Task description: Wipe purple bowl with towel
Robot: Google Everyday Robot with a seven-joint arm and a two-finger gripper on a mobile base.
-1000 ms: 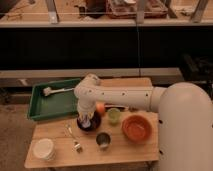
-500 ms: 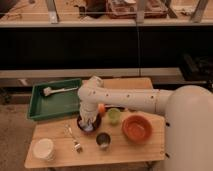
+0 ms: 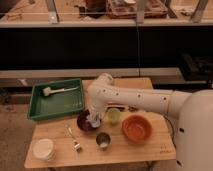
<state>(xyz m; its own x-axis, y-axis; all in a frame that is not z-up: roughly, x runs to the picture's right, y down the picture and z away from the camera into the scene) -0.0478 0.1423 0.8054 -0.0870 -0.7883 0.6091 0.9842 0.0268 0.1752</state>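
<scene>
The purple bowl (image 3: pixel 84 121) sits on the wooden table (image 3: pixel 55 142), left of centre. My gripper (image 3: pixel 93 119) reaches down from the white arm (image 3: pixel 135 97) into the bowl's right side. A pale bit of towel (image 3: pixel 92 121) shows at the gripper, in the bowl.
A green tray (image 3: pixel 55 102) with a white brush (image 3: pixel 55 90) stands at the back left. A green cup (image 3: pixel 114 115), an orange bowl (image 3: pixel 136 127), a metal cup (image 3: pixel 103 140), a white container (image 3: pixel 43 149) and a fork (image 3: pixel 73 138) lie around the purple bowl.
The arm's wrist has shifted slightly over the purple bowl; the gripper stays down in the bowl. Other objects have not moved.
</scene>
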